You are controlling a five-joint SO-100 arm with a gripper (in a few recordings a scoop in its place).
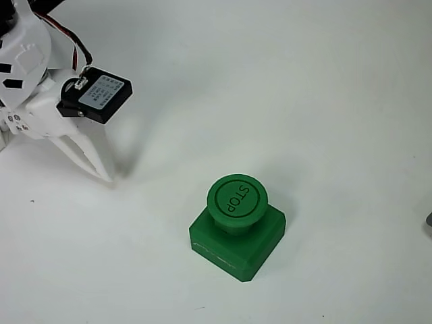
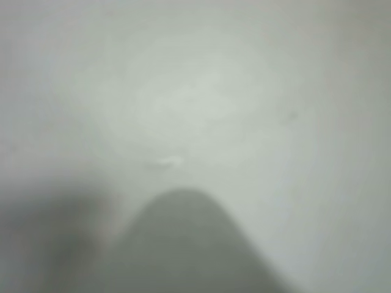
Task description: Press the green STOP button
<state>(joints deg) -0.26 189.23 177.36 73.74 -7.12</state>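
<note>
On the white surface (image 1: 324,101), in the fixed view, the green STOP button (image 1: 237,199) sits right of centre toward the lower edge: a round dark-green cap with "STOP" engraved inside a ring, standing on a square green base with chamfered edges. Nothing rests on it. The white tool (image 1: 101,172) is at the upper left, well apart from the button, its fingers pointing down and to the right with their tips pressed together and touching or just above the surface; it holds nothing. A black servo with a white label sits at its wrist. The wrist view is blurred: pale surface with a dark rounded shape, probably a finger (image 2: 189,244), at the bottom.
</note>
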